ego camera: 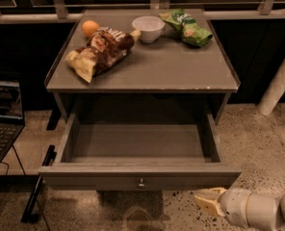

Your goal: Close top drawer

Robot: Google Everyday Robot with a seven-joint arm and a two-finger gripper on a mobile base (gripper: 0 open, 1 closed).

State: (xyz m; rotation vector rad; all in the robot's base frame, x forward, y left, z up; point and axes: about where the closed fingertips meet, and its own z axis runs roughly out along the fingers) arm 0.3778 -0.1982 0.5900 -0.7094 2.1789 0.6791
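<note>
The top drawer [140, 173] stands pulled far out of the grey table [181, 73], its tall flat front panel facing the camera with a small round metal knob [141, 182] at the centre. Its side walls and grey bottom are in plain sight beneath the overhanging tabletop. On the tabletop a brown chip bag [100, 52] lies on its side at the left, with an orange [89, 28] just behind it near the back left corner. A white bowl [148, 28] sits near the back edge, close to the top of the chip bag, and a green bag [187, 27] lies to the right of the bowl. The gripper [208, 201] hangs low at the lower right, below and slightly in front of the drawer's right front corner, near the panel but not touching it. Its tan tip points left toward the drawer front, and the white arm [258, 210] runs off to the right behind it. The gripper is closed; nothing can be seen in its grasp. An open laptop [3, 124] sits at the left edge, and a white post [279, 81] leans over the speckled floor [258, 148] on the right.
</note>
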